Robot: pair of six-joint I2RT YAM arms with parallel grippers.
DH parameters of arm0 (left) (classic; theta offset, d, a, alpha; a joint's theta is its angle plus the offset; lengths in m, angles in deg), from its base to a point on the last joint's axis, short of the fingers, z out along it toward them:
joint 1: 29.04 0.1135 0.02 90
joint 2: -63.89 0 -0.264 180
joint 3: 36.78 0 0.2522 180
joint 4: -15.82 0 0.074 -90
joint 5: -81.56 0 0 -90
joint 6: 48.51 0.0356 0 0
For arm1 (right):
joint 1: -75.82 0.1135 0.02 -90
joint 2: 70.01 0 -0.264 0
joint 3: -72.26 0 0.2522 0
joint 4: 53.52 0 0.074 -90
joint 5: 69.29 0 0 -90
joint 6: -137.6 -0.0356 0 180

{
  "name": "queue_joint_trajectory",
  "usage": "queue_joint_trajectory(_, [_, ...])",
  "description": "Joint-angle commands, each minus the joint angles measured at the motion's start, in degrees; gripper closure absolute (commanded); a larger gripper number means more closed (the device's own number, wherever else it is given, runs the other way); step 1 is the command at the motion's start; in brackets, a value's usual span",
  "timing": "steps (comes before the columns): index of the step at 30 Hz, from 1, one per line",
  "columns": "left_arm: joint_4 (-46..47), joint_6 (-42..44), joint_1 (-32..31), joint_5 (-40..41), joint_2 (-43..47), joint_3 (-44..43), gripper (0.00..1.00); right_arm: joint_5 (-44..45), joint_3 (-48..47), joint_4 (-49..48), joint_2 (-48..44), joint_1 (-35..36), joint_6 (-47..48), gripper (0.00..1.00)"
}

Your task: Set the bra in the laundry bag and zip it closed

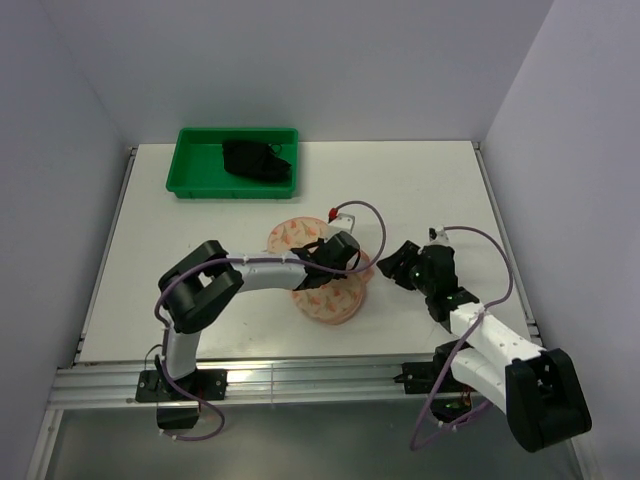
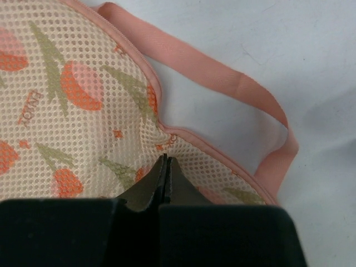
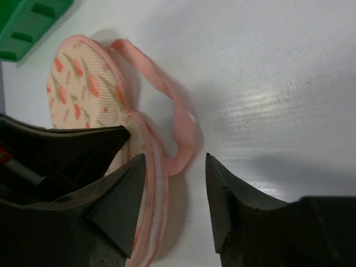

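Note:
The black bra (image 1: 256,160) lies bunched in the green tray (image 1: 232,188) at the back left. The pale pink laundry bag (image 1: 328,303) with orange-and-green print lies flat at mid-table. My left gripper (image 1: 336,256) is on top of it. In the left wrist view its jaws (image 2: 166,159) are shut, pinching puckered mesh at the narrow waist of the bag (image 2: 72,100), next to the pink loop (image 2: 222,75). My right gripper (image 1: 393,268) is open just right of the bag. In the right wrist view it (image 3: 175,159) straddles the zipper edge of the bag (image 3: 78,83) and the loop (image 3: 179,125).
White walls close in the table at the back and both sides. A corner of the green tray (image 3: 28,22) shows in the right wrist view. The left arm's black body (image 3: 55,147) sits close beside my right gripper's left finger.

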Motion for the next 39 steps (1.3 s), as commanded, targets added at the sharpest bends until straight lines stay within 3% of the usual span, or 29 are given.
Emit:
queue_joint_trajectory(1, [4.61,1.08,-0.34,-0.49,5.75,3.56,1.0,-0.84,-3.2,-4.91,4.17,-0.22,1.14,0.42])
queue_joint_trajectory(4, [7.61,0.56,-0.34,-4.0,7.95,5.42,1.0,-0.84,-4.35,-5.27,7.25,-0.22,1.06,0.42])
queue_joint_trajectory(6, [8.49,-0.06,-0.34,-5.15,8.84,6.73,1.0,-0.76,-4.09,-5.71,6.39,-0.31,0.44,0.5])
queue_joint_trajectory(8, [11.3,-0.59,-0.34,-5.86,11.29,8.49,1.0,-0.4,-4.0,-5.8,5.5,-0.31,0.36,0.51])
queue_joint_trajectory(10, [11.92,-0.5,-0.34,-5.6,13.66,10.16,1.0,-0.14,-4.96,-5.54,6.37,-0.22,0.62,0.48])
queue_joint_trajectory(14, [15.78,-1.64,0.01,-5.51,18.76,14.29,1.0,-2.86,-7.24,-6.5,14.7,-0.13,1.41,0.29])
queue_joint_trajectory(17, [16.67,-2.87,0.36,-5.16,23.15,17.8,1.0,-4.44,-8.47,-8.7,18.58,0.13,0.88,0.24])
queue_joint_trajectory(20, [17.19,-4.01,0.89,-3.31,28.34,22.54,1.0,-8.3,-10.32,-9.75,24.99,1.97,0.53,0.26])
queue_joint_trajectory(22, [17.28,-4.98,1.51,-1.65,32.82,24.66,1.0,-8.84,-10.76,-11.06,26.76,4.59,-0.52,0.31])
queue_joint_trajectory(24, [16.15,-5.86,2.12,-0.15,37.81,27.73,1.0,-8.4,-10.33,-12.21,28.08,5.66,-1.4,0.57])
queue_joint_trajectory(25, [15.53,-6.73,2.64,1.86,39.41,28.7,1.0,-8.4,-9.46,-14.04,28.26,5.93,-2.45,0.76])
queue_joint_trajectory(28, [10.81,-8.66,3.35,7.73,46.18,32.39,1.0,-7.44,-8.92,-14.59,27.83,6.02,-2.81,0.96])
queue_joint_trajectory(32, [-1.06,-14.55,4.4,17.13,55.84,37.31,1.0,-5.68,-7.87,-13.89,24.32,6.19,-2.46,1.0])
queue_joint_trajectory(38, [-22.31,-30.45,4.67,27.0,69.03,40.4,1.0,-4.89,-7.95,-13.01,23.34,9.17,-2.02,1.0])
queue_joint_trajectory(39, [-23.92,-32.82,4.67,27.53,71.57,40.4,0.92,-4.36,-9.17,-12.75,23.86,11.1,-2.1,1.0])
